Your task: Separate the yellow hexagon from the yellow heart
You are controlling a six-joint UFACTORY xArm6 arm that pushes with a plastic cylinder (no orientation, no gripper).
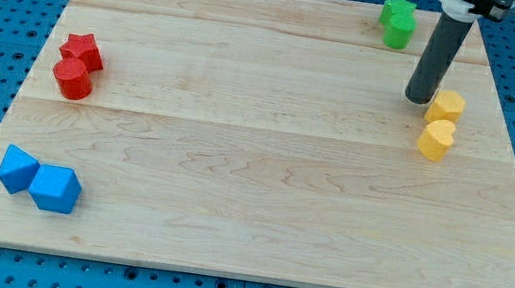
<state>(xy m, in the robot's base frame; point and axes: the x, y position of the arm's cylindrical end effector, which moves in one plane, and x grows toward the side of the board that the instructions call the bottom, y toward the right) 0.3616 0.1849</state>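
At the view's right edge of the counter (255,164), the yellow hexagon (446,106) sits touching the yellow heart (436,141) just below it. The arm has no pincer and holds nothing; its tip (419,99) rests just left of the hexagon, level with it, so the hexagon lies directly to the tip's right.

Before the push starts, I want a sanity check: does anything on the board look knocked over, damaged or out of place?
Nothing stands out. The blocks sit flat in four tidy pairs: red, blue, green, and the yellow hexagon touching the yellow heart. My tip rests just to the view's left of the hexagon.
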